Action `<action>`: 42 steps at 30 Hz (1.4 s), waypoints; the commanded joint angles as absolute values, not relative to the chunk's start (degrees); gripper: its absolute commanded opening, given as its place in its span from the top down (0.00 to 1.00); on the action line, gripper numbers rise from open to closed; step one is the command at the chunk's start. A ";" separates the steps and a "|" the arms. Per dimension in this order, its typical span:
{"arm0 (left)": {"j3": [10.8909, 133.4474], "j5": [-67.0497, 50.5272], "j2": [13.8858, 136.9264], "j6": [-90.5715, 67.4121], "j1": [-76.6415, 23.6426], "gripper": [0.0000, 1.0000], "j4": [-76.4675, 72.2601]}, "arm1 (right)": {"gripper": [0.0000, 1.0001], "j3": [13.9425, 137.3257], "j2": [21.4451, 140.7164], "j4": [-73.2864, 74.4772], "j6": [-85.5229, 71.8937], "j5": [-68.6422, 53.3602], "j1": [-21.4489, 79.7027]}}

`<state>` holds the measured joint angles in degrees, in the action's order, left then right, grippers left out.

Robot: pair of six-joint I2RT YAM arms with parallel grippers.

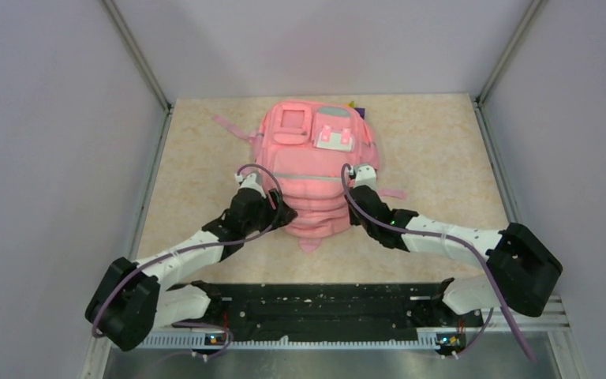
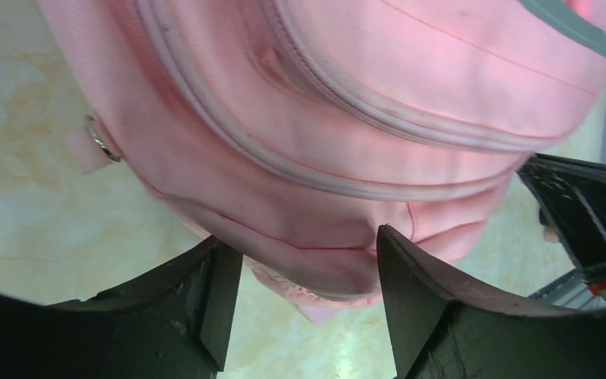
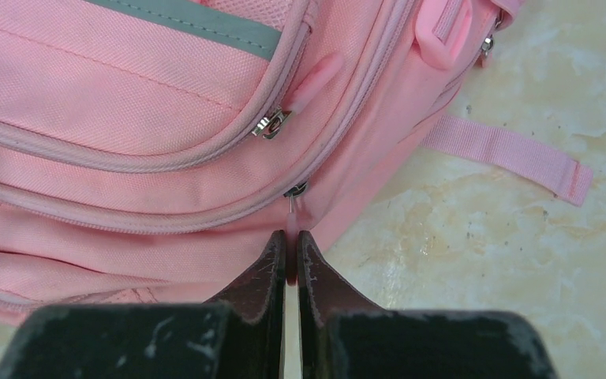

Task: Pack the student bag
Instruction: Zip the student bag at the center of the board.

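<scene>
One student bag (image 1: 316, 170) lying front up, mid-counter (image 1: 442, 150). Its long axis runs near-to-far, window-patch end far. I see left hand (image 2: 308, 260) at bag's near-left corner, jaws wide apart, straddling bag's edge, holding nothing. Right hand (image 3: 290, 246) at bag's near-right side, pinched tight on zipper pull (image 3: 291, 212). Two hands.

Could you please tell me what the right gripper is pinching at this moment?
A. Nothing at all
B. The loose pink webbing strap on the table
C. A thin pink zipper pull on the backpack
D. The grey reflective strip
C: in the right wrist view the right gripper has its jaws closed on the thin pink zipper pull of the large pink fabric backpack, while the pink webbing strap lies free.
</scene>
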<state>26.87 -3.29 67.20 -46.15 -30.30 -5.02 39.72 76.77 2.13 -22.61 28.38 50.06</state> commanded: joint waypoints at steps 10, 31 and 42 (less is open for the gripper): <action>25.49 2.90 67.89 -54.17 -37.39 0.47 -7.30 | 1.00 39.44 77.84 -2.34 -23.56 27.23 49.80; 25.74 8.76 52.96 -41.64 -30.26 1.00 14.20 | 1.00 40.66 79.97 -1.44 -16.90 37.92 43.18; 24.02 5.44 49.16 -38.93 -24.37 1.00 18.61 | 1.00 42.72 83.16 -8.68 -11.17 35.37 37.22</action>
<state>25.76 2.37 51.27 -43.00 -27.66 12.47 39.94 81.30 -8.08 -15.75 27.81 42.06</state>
